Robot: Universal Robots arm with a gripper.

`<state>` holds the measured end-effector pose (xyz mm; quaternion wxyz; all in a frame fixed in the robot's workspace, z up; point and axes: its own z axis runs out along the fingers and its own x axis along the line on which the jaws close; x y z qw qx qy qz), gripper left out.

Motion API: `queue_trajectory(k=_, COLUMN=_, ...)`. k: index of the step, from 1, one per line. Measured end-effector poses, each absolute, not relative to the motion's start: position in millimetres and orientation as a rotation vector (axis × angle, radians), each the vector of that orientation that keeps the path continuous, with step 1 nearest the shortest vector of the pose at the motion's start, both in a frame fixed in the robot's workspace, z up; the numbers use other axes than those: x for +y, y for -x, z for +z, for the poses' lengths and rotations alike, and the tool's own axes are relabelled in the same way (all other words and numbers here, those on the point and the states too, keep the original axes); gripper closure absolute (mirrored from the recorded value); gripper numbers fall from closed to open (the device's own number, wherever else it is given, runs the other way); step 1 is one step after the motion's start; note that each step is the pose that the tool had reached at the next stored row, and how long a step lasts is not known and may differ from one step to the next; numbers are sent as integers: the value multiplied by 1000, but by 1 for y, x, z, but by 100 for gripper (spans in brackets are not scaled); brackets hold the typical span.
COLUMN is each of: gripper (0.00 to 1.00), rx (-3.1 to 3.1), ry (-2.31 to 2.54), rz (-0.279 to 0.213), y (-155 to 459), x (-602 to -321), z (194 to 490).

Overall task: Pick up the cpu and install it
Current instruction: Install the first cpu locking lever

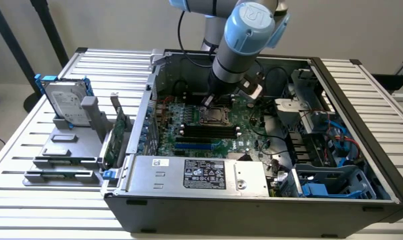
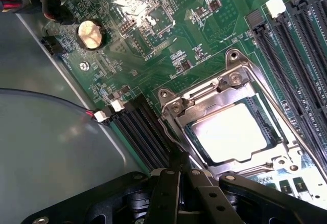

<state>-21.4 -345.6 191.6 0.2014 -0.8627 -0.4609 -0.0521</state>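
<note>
The cpu (image 2: 232, 132) lies flat in the motherboard socket, its shiny silver top glaring under the light, with the metal socket frame (image 2: 204, 93) around it. My gripper (image 2: 175, 169) hangs just beside the socket's edge with its dark fingers pressed together, shut, and nothing shows between them. A thin dark lever (image 2: 168, 137) runs along the frame right up to the fingertips. In the exterior view the arm reaches down into the open computer case, and the gripper (image 1: 209, 102) sits just over the socket (image 1: 215, 116).
The case walls (image 1: 147, 107) stand around the arm. Black memory slots (image 2: 301, 55) and a coin battery (image 2: 91, 34) flank the socket. A power supply (image 1: 201, 172) sits at the case front. Outside, a grey stand (image 1: 67, 150) holds a hard drive (image 1: 66, 102), with a green card (image 1: 117, 132) beside it.
</note>
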Motion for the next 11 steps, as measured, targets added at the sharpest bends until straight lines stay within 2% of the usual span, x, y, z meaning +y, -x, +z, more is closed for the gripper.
queue_trajectory(k=11, gripper=89, rx=-1285, ry=2421, rz=-141, y=20, x=-346, z=190)
